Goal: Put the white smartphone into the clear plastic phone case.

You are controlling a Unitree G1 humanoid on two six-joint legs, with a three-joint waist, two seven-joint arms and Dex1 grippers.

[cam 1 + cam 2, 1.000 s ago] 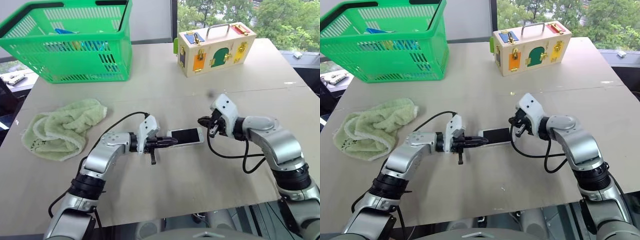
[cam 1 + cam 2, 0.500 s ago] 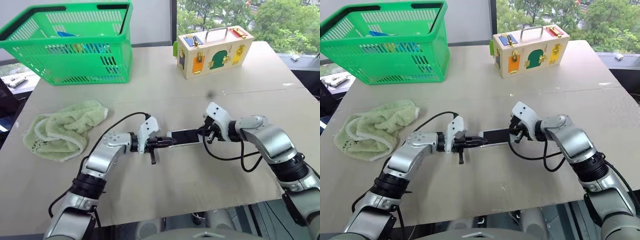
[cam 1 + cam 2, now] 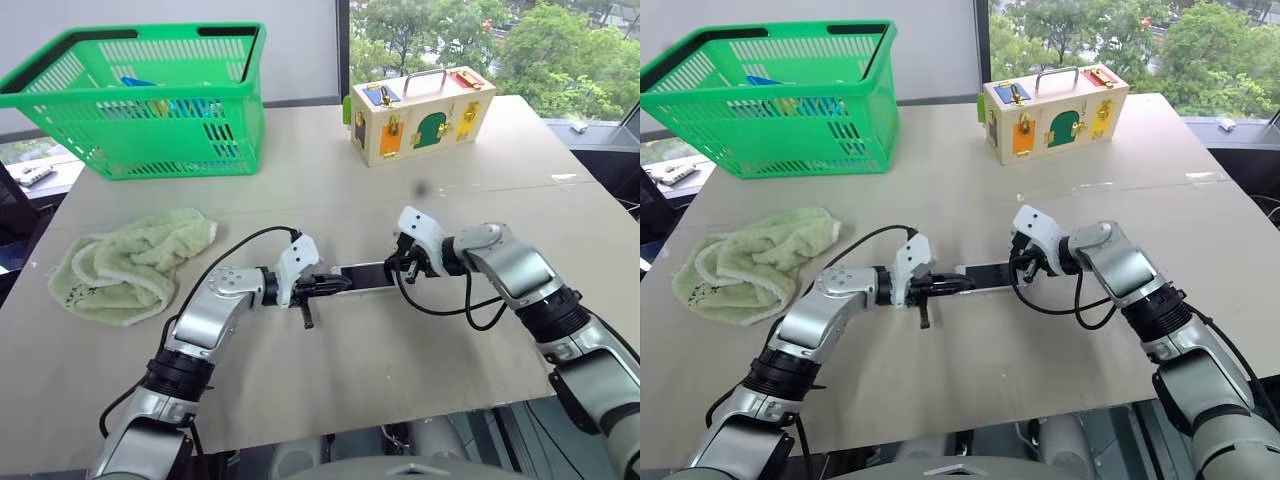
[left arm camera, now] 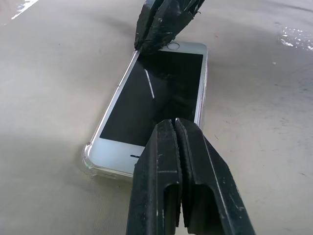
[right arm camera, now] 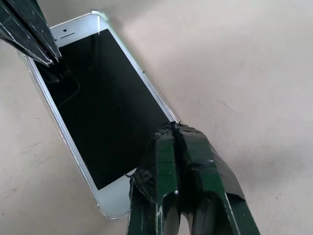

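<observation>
The white smartphone [image 4: 161, 83] lies screen up on the table between my two grippers. The clear plastic phone case [image 4: 87, 157] shows as a thin see-through rim around the phone's near corner and edges. My left gripper [image 4: 175, 122] is shut, and its tips rest over the phone's left end [image 3: 345, 283]. My right gripper [image 5: 175, 126] is also shut, with its tips down on the phone's right end [image 3: 393, 266]. In the left wrist view the right gripper's black fingers [image 4: 164, 24] press at the phone's far end by the home button.
A green basket [image 3: 140, 100] stands at the back left and a wooden latch box [image 3: 425, 108] at the back right. A green towel [image 3: 130, 260] lies left of my left arm. The table's front edge [image 3: 380, 420] runs close below the arms.
My right gripper has come down and leftward onto the phone's right end. The left gripper has stayed at the left end. The camera view has shifted slightly.
</observation>
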